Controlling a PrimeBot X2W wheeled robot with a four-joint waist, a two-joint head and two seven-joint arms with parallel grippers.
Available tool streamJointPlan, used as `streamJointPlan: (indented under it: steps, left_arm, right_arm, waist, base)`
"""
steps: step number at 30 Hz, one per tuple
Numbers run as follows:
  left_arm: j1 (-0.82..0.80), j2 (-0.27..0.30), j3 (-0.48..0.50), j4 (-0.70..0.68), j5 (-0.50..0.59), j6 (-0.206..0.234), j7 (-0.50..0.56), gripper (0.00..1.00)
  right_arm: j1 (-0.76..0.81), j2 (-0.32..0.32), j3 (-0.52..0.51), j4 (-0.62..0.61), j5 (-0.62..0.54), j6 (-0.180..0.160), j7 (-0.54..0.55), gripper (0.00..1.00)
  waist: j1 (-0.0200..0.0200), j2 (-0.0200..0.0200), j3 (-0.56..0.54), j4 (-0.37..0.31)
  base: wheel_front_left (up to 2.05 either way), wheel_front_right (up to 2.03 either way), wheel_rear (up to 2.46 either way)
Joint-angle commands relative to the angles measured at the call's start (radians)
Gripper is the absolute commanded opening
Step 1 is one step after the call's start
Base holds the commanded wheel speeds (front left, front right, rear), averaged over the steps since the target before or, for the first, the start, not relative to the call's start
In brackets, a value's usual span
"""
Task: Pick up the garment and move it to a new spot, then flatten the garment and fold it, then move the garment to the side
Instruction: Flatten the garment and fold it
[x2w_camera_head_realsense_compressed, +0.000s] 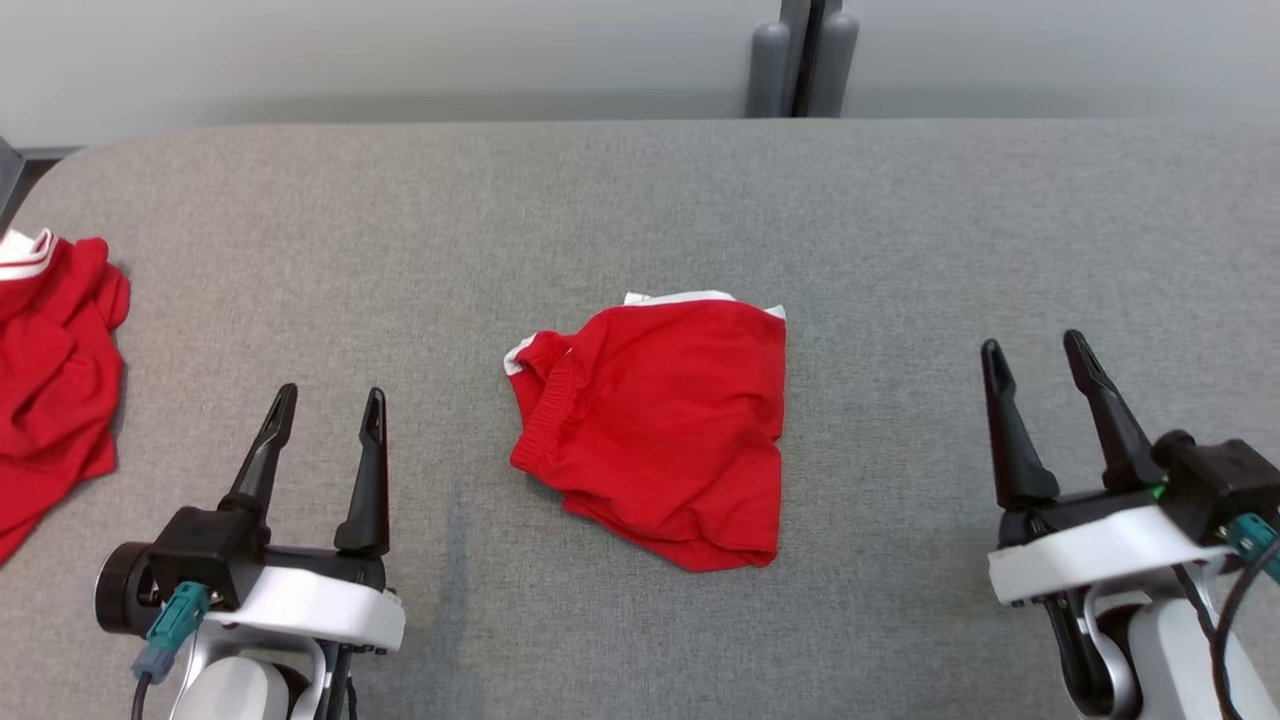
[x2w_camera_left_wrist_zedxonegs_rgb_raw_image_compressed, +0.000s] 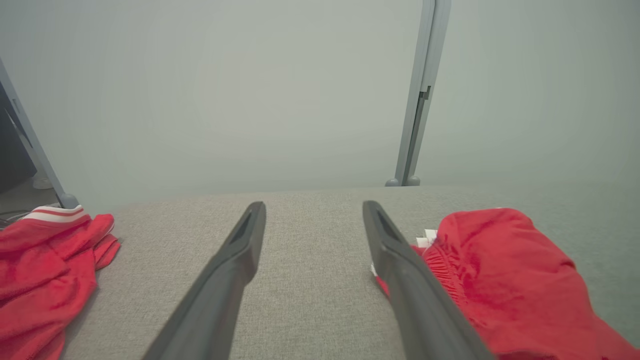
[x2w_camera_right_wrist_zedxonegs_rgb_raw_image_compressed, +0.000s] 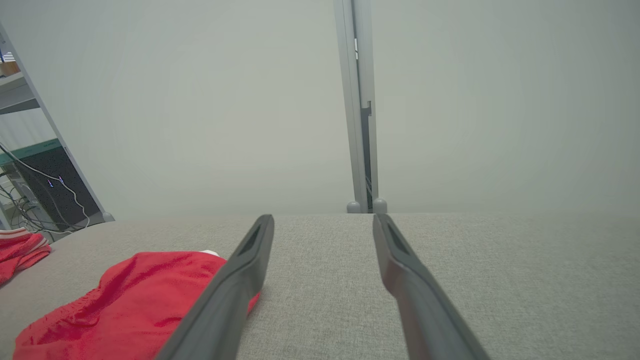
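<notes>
Red and folded into a compact bundle with white trim along its far edge, the garment (x2w_camera_head_realsense_compressed: 655, 430) lies near the middle of the grey fabric tabletop (x2w_camera_head_realsense_compressed: 850, 200) in the head view. The left end effector (x2w_camera_head_realsense_compressed: 330, 402) is at the lower left, its two dark fingers apart and holding nothing. The right end effector (x2w_camera_head_realsense_compressed: 1035, 350) is at the lower right, fingers likewise spread and empty. Both are well apart from the garment, one on each side. A second red cloth (x2w_camera_head_realsense_compressed: 50, 370) with a striped white collar lies crumpled at the tabletop's left edge, and a grey post (x2w_camera_head_realsense_compressed: 800, 60) stands behind the far edge.

In the left wrist view, the left end effector (x2w_camera_left_wrist_zedxonegs_rgb_raw_image_compressed: 314, 205) points across the tabletop (x2w_camera_left_wrist_zedxonegs_rgb_raw_image_compressed: 310, 290) with open space between its fingers. The garment (x2w_camera_left_wrist_zedxonegs_rgb_raw_image_compressed: 505, 280) lies on the right, partly behind the right-hand finger, and the second red cloth (x2w_camera_left_wrist_zedxonegs_rgb_raw_image_compressed: 40, 280) is off to the left.

In the right wrist view, the right end effector (x2w_camera_right_wrist_zedxonegs_rgb_raw_image_compressed: 323, 217) is spread wide over the tabletop (x2w_camera_right_wrist_zedxonegs_rgb_raw_image_compressed: 525, 280). The garment (x2w_camera_right_wrist_zedxonegs_rgb_raw_image_compressed: 125, 300) lies to the left, partly behind the left-hand finger and not between the fingers.
</notes>
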Motion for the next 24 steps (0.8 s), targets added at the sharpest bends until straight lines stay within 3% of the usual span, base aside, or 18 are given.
streamJointPlan:
  steps: [1, 24]
  left_arm:
    - [0.019, 0.008, 0.006, -0.008, -0.01, 0.006, 0.004, 1.0]
    - [0.218, 0.056, 0.022, -0.111, -0.039, 0.045, 0.09, 1.0]
  right_arm:
    - [0.022, -0.006, -0.011, -0.022, -0.01, 0.002, 0.012, 1.0]
    - [0.268, -0.006, -0.1, -0.211, -0.013, 0.002, 0.172, 1.0]
  waist:
    - [0.0, 0.0, -0.021, -0.009]
    - [0.0, 0.0, -0.209, -0.036]
  base:
    - [0.0, 0.0, 0.0]
    - [0.0, 0.0, 0.0]
